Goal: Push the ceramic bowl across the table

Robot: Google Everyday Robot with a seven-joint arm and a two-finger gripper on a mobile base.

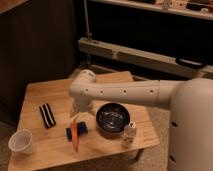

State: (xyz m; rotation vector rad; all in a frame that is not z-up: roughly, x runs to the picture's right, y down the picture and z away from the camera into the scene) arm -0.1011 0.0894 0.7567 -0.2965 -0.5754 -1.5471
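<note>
**A:** What could go wrong from here?

**B:** In the camera view, the ceramic bowl [113,118] sits toward the front edge of the surface [45,90], with a small white bottle [129,134] just beside it. A push in that direction would probably topple the bottle or carry it over the edge. A glancing contact on the round rim might also make the bowl slip sideways.

**A:** And the claw?

**B:** The claw [80,115] hangs below the wrist, near the bowl and above an orange carrot [75,139]. It is partly spread, but I cannot tell whether it touches the bowl.
</note>
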